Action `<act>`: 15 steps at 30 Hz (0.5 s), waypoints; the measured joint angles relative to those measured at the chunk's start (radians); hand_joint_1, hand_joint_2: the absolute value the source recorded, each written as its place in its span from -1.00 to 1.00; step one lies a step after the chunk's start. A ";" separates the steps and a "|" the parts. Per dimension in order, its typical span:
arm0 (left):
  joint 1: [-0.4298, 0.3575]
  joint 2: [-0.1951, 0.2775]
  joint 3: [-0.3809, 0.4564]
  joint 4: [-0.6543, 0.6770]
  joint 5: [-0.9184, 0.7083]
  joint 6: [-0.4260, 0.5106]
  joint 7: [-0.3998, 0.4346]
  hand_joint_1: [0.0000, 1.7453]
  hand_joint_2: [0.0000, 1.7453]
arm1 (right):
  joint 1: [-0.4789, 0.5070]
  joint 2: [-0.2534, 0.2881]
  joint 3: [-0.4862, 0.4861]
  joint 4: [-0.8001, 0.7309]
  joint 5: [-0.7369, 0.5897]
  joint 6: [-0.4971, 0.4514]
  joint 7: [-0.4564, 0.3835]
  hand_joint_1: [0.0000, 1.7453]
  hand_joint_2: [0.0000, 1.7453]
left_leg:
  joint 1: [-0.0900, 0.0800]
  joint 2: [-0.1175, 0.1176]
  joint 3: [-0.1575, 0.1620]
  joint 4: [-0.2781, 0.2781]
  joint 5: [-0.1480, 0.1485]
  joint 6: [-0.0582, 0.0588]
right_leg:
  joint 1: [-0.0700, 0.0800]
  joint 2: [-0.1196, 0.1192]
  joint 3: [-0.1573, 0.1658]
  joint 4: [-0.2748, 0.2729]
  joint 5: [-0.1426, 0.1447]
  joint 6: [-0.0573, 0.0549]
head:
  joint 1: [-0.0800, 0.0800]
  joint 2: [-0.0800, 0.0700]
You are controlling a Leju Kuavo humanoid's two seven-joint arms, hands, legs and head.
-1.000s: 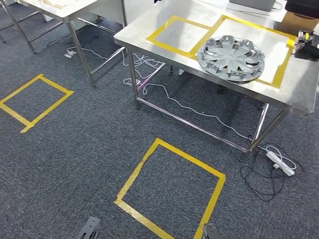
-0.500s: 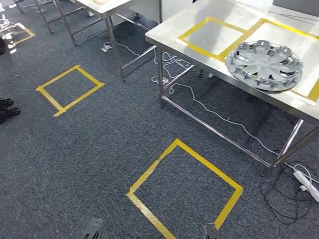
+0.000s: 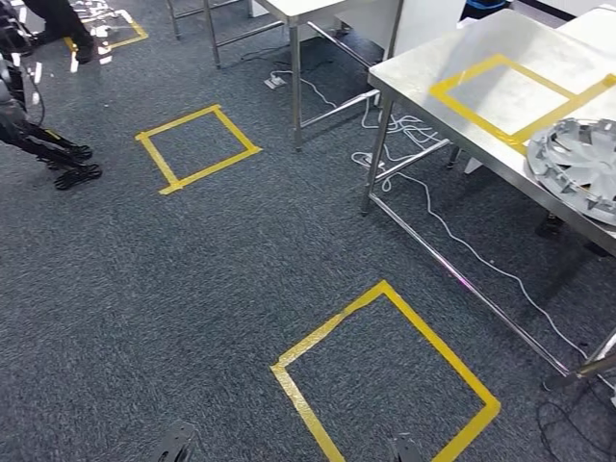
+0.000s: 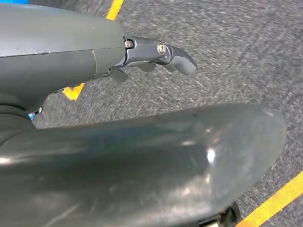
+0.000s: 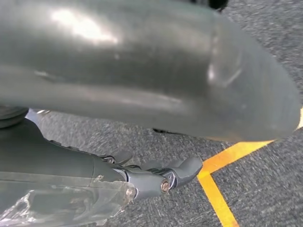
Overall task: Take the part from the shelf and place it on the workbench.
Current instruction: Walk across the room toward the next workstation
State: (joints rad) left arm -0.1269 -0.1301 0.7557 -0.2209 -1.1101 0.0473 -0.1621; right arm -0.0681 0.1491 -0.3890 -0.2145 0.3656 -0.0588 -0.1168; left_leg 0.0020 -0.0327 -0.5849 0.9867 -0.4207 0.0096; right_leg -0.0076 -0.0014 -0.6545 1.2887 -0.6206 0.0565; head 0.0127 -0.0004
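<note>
A silver wheel cover (image 3: 577,166) lies on the steel workbench (image 3: 465,58) at the right edge of the head view, partly cut off, beside a yellow tape rectangle. My left hand (image 4: 157,54) hangs over the dark carpet with its fingers stretched out and nothing in them. In the right wrist view my right hand (image 5: 161,177) also hangs above the carpet, fingers extended and holding nothing, close to a yellow tape corner. No shelf is in sight.
A yellow tape square (image 3: 385,371) marks the carpet just ahead, with a second square (image 3: 196,146) farther left. White cables (image 3: 407,144) trail under the workbench. Another steel table (image 3: 295,77) stands behind. Dark legs and feet (image 3: 43,144) are at the far left.
The camera has turned left, so the whole scene slid right. The wheel cover went from centre right to the right edge. The dark legs at the far left came into view.
</note>
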 joint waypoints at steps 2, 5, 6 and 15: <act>0.003 0.000 0.000 0.000 0.000 0.000 0.000 -1.00 -1.00 | 0.002 0.000 0.000 0.000 0.002 0.001 0.002 -1.00 -1.00 | 0.000 -0.030 0.001 0.001 0.000 0.000 | 0.000 0.004 -0.005 -0.008 0.032 -0.004 | 0.000 0.000; 0.003 0.000 0.000 0.000 0.000 0.000 0.000 -1.00 -1.00 | 0.000 0.000 0.000 0.002 0.003 0.004 0.003 -1.00 -1.00 | 0.000 -0.073 0.002 0.004 0.001 -0.007 | -0.009 0.067 0.078 -0.203 0.132 -0.008 | 0.000 0.000; 0.002 -0.001 0.000 0.000 0.000 0.000 0.000 -1.00 -1.00 | 0.000 0.000 0.000 0.002 0.004 0.005 0.005 -1.00 -1.00 | 0.001 -0.085 -0.002 0.005 0.003 -0.013 | -0.012 0.090 0.096 -0.245 0.144 -0.008 | 0.000 0.000; 0.002 0.000 0.000 0.000 -0.006 -0.005 0.000 -1.00 -1.00 | 0.003 0.000 0.000 0.005 0.015 0.005 0.015 -1.00 -1.00 | 0.004 0.017 -0.145 0.256 -0.115 -0.055 | -0.002 -0.010 0.111 -0.279 0.153 -0.043 | -0.016 0.000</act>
State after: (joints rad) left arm -0.1253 -0.1296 0.7553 -0.2206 -1.1161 0.0423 -0.1621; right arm -0.0652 0.1488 -0.3894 -0.2095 0.3808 -0.0538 -0.1016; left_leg 0.0058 -0.0157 -0.7294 1.2422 -0.5358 -0.0453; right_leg -0.0100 -0.0116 -0.5435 1.0093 -0.4678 0.0133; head -0.0034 -0.0004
